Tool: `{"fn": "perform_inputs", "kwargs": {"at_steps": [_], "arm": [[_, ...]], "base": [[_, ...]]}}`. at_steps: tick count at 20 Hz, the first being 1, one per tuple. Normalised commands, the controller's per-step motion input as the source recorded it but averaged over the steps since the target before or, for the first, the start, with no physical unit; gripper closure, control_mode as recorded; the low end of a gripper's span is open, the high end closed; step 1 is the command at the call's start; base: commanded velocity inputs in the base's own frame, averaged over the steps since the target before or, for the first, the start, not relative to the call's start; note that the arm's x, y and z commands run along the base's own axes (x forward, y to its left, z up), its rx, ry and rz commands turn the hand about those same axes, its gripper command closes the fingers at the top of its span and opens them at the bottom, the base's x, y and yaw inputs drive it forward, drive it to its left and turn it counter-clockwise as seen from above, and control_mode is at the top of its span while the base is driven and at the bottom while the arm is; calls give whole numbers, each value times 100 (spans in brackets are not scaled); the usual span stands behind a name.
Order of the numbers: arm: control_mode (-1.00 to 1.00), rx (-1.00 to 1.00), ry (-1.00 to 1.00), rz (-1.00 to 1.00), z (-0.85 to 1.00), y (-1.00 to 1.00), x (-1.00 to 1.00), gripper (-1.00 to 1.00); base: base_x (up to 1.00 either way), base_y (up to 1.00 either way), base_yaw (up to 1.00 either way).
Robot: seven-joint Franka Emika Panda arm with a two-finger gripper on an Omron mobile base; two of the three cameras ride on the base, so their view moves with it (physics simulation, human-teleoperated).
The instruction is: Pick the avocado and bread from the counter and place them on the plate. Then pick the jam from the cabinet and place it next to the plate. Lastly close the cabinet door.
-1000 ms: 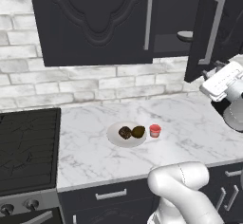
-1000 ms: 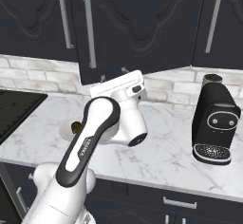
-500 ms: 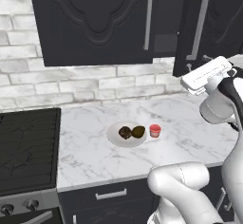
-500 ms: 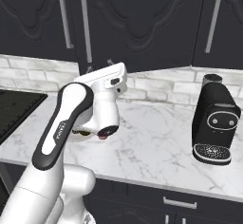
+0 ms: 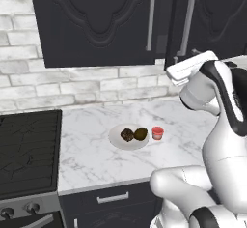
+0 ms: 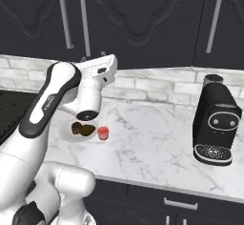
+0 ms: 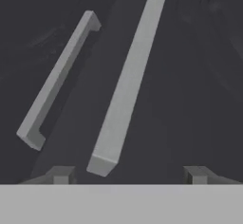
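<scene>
1. Since a second ago the arm has swung in from the right side and the right-hand cabinet door has gone from hanging well open to almost flush with its neighbour; in the left base view just a thin sliver of gap shows between the two doors.
2. Gripper is right up against the doors now. The hand view has both silver bar handles running diagonally, the nearer handle ending just above the fingertips at about 6 o'clock.
3. Jaws look spread fairly wide with nothing between them, one tip at 7 o'clock and the other at 5 o'clock of the hand view.
4. Down on the counter the plate sits roughly centre, with the bread on its 9 o'clock side and the avocado at 3 o'clock, the two touching or close to it.
5. Jam stands upright on the marble just off the plate's 3 o'clock edge.
6. From the right base view, a black coffee machine is way over at 3 o'clock on the counter, well apart from the plate, and the stove is off at 9 o'clock in the left base view.
</scene>
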Motion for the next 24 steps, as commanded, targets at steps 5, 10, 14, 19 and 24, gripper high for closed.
{"fn": "perform_inputs", "kwargs": {"at_steps": [5, 10, 14, 19, 24], "arm": [[-100, 9, 3, -10, 7, 54, 65, -100], [-100, 10, 6, -9, 9, 60, 46, -100], [-100, 12, 14, -6, 4, 63, 37, -100], [-100, 11, 10, -8, 13, 49, 63, -100], [-100, 11, 9, -6, -6, 20, 99, -100]], "base": [[0, 0, 0], [0, 0, 0], [0, 0, 0], [0, 0, 0], [0, 0, 0]]}}
